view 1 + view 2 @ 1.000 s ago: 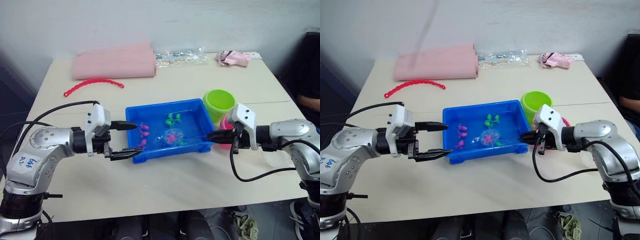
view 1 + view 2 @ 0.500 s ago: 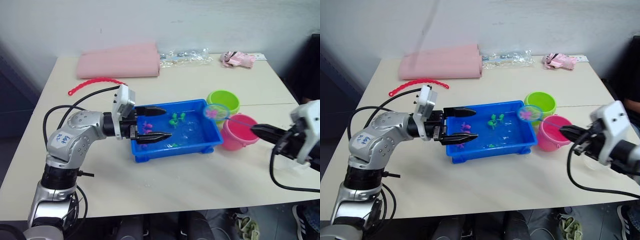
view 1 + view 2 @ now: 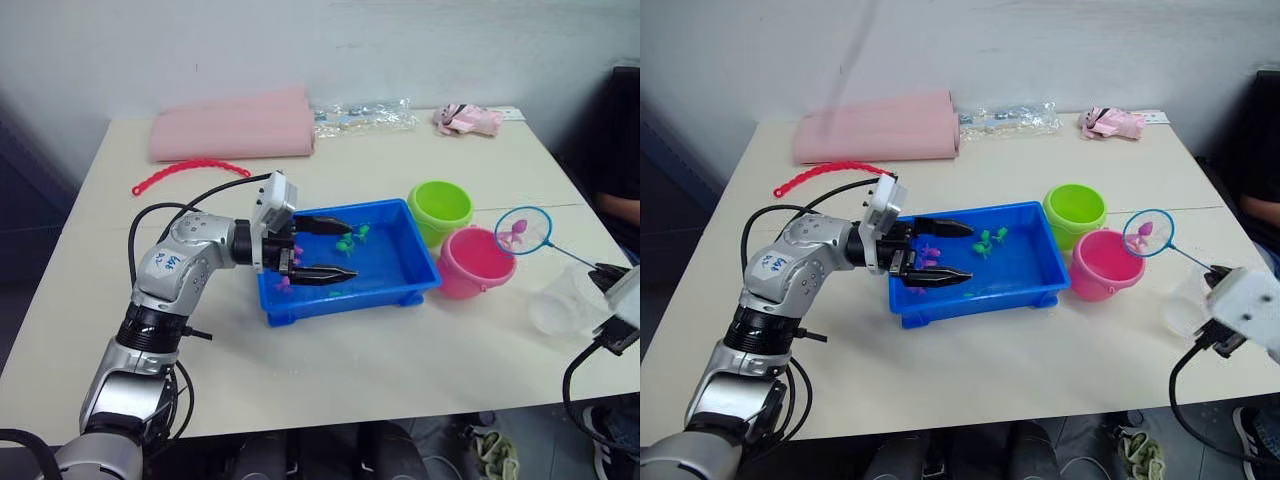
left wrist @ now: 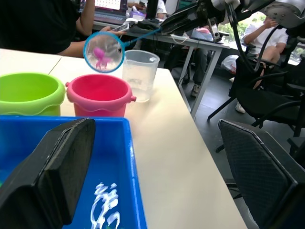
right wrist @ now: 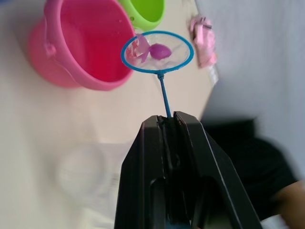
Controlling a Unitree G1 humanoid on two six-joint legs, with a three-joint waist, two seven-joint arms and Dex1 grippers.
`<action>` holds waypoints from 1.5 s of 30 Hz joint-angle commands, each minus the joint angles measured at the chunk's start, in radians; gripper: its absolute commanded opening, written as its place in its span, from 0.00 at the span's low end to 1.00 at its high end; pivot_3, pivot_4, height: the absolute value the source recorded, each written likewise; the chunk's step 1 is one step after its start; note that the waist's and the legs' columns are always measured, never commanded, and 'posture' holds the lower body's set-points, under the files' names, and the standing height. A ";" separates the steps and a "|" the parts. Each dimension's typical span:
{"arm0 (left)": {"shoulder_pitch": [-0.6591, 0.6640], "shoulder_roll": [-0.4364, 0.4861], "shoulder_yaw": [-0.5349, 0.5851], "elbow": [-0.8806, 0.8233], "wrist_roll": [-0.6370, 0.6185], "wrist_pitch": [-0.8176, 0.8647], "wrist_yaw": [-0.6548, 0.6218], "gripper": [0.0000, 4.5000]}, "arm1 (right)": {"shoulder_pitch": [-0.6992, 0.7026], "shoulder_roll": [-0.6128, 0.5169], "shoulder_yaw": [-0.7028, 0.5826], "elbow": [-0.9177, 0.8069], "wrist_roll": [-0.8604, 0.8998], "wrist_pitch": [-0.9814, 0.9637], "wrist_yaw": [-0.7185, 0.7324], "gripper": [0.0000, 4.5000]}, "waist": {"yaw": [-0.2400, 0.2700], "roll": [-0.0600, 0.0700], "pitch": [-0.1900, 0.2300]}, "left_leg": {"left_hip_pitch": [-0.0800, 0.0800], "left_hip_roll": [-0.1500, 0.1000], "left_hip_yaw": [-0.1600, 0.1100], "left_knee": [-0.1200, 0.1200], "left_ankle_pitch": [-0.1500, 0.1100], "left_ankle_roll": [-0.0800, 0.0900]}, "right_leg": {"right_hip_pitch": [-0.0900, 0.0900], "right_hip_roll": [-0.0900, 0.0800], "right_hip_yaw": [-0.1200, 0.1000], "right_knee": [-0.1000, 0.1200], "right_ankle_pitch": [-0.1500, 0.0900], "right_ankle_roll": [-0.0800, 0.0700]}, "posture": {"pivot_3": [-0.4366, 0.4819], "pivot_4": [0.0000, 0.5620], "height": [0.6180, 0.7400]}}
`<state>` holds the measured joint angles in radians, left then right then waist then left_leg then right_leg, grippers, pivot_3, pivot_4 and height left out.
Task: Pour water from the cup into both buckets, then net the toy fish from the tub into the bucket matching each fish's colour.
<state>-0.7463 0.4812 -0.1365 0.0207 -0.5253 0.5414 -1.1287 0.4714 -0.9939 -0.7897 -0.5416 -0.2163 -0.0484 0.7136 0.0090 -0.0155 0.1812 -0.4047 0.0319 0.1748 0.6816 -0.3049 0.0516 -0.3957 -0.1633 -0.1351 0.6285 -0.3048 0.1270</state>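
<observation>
Net: small blue-rimmed round hoop net (image 5: 157, 51) on thin blue handle, held above and just beside pink plastic bucket (image 3: 476, 262); pink toy fish (image 5: 160, 50) lay inside.
Right gripper (image 5: 167, 125): pressed together on the handle.
Left gripper (image 3: 338, 248): spread apart over shallow bright blue plastic tub (image 3: 400, 262).
Neighbours: lime green bucket (image 3: 440, 208), clear plastic cup (image 3: 566, 300).

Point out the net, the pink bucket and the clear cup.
net (image 3: 523, 231): left eye view, hoop mesh.
pink bucket (image 3: 478, 264): left eye view, inside wall.
clear cup (image 4: 139, 75): left wrist view, side wall.
</observation>
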 commanded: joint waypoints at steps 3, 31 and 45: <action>-0.031 0.000 0.023 0.010 0.008 -0.028 -0.009 1.00 | 0.032 -0.077 -0.058 0.120 -0.318 -0.429 -0.155 0.00 | 0.003 0.000 0.000 | 0.000 0.000 -0.001 0.000 0.000 0.000 | 0.001 0.000 -0.001 -0.001 0.000 0.000 | 0.48 0.27 0.98; 0.396 0.350 0.374 -0.277 -0.052 0.164 0.113 1.00 | -0.785 0.060 0.779 0.057 0.708 0.625 0.142 0.00 | -0.027 0.000 0.001 | -0.002 0.001 -0.009 -0.001 -0.001 0.000 | 0.004 -0.002 -0.001 -0.001 -0.001 -0.002 | 0.48 0.27 0.98; 0.646 0.429 0.597 -0.465 -0.100 0.246 0.218 1.00 | -1.048 0.242 1.093 0.367 0.443 0.541 0.216 0.00 | -0.034 0.000 0.001 | -0.003 0.000 -0.008 -0.002 -0.002 0.000 | 0.002 -0.001 -0.003 -0.001 0.000 -0.001 | 0.48 0.27 0.98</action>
<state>-0.1036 0.8934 0.4244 -0.4035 -0.6060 0.7905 -0.9183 -0.5536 -0.7568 0.3101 -0.1744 0.2466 0.5197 0.9252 -0.0250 -0.0155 0.1820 -0.4077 0.0320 0.1677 0.6797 -0.3065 0.0511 -0.3937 -0.1646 -0.1388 0.6280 -0.3052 0.1256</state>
